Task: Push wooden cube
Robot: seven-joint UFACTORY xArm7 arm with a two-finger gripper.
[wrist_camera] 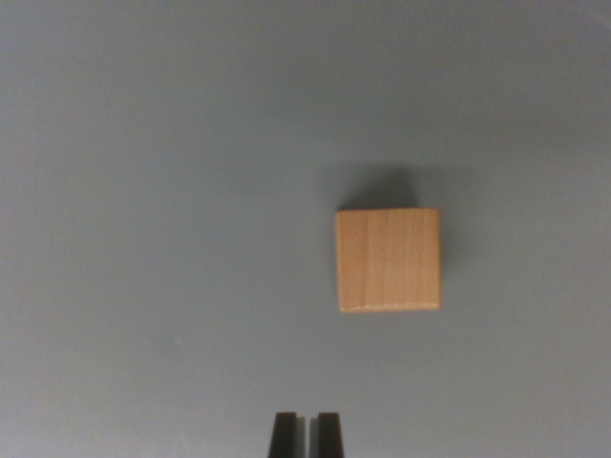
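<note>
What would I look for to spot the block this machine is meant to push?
Start with the plain grey table that fills the wrist view. Right of centre lies the wooden cube, above and to the right of the dark gripper at the bottom edge. It is the only loose object: pale tan, with faint vertical grain.

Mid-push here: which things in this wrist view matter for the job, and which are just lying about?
For the job:
- wooden cube, sitting apart from the gripper, toward the wrist view's right
- gripper, fingertips nearly together at the bottom edge, holding nothing

Lying about:
- nothing else shows; only the bare grey table
</note>
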